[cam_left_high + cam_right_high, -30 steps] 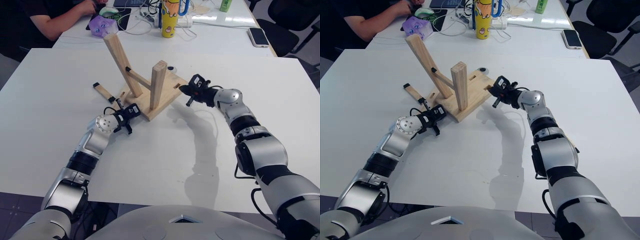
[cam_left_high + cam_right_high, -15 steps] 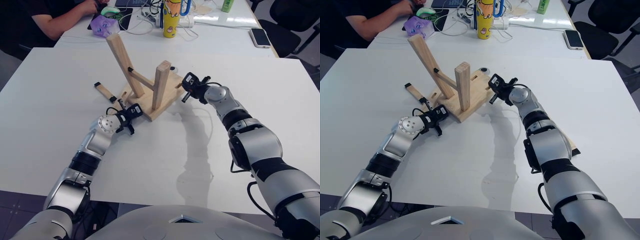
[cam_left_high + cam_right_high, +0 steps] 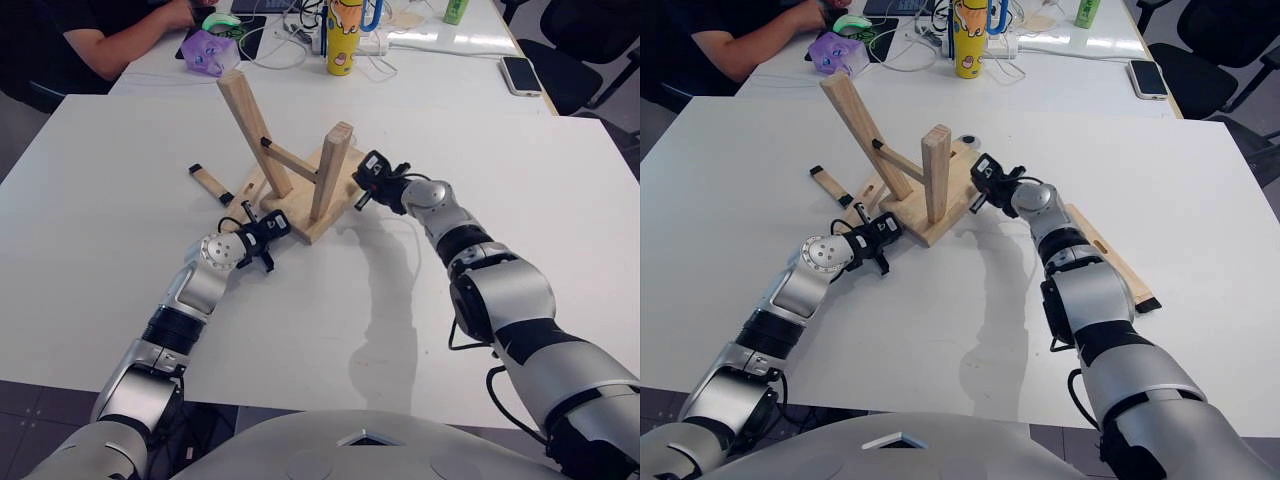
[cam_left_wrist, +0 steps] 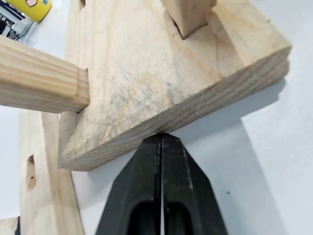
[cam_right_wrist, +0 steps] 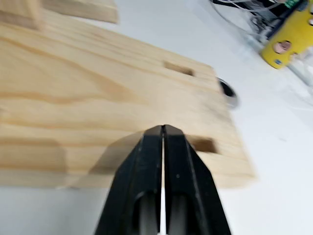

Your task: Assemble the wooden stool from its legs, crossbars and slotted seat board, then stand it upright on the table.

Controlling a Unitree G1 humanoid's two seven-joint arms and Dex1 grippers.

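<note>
Lying flat on the white bench, the seat board carries two legs, one leaning and one nearly upright, joined by a crossbar. The left gripper is clenched on nothing, tips at the board's near edge. The right gripper — also clenched empty — sits over the board's right side by a slot. A short loose stick lies left of the board. A long strip lies to the right, partly hidden by the right arm. A yellow cup and phone sit well behind.
</note>
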